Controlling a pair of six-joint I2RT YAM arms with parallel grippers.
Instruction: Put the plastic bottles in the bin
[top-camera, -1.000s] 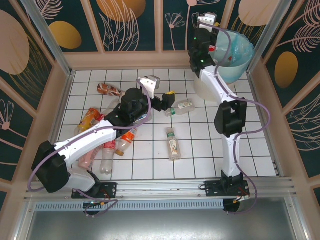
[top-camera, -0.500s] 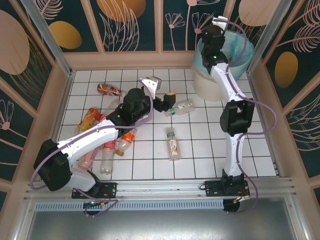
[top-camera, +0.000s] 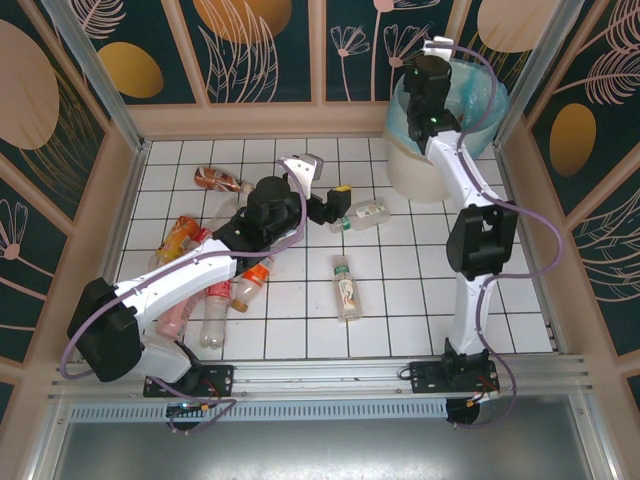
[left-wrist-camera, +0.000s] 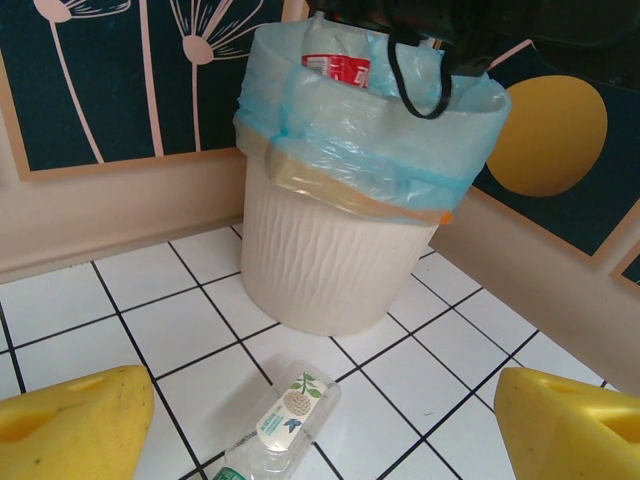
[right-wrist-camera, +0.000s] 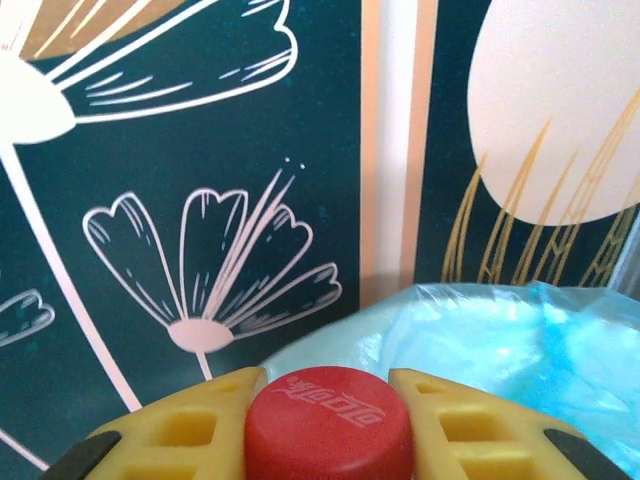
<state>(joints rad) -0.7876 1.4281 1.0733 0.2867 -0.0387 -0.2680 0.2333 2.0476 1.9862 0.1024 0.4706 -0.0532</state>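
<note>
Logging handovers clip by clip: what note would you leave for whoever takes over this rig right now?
Right claw: shut on a red-capped bottle, held over the bin, not yet dropped.
Left claw: open and empty, hovering by a white-labelled bottle lying in front of the bin.
Also on the table: one bottle mid-table and a pile at the left, beside the left arm.
Done: cannot tell what is already in the bin.
Left: release the held bottle, then bin all the rest.
</note>
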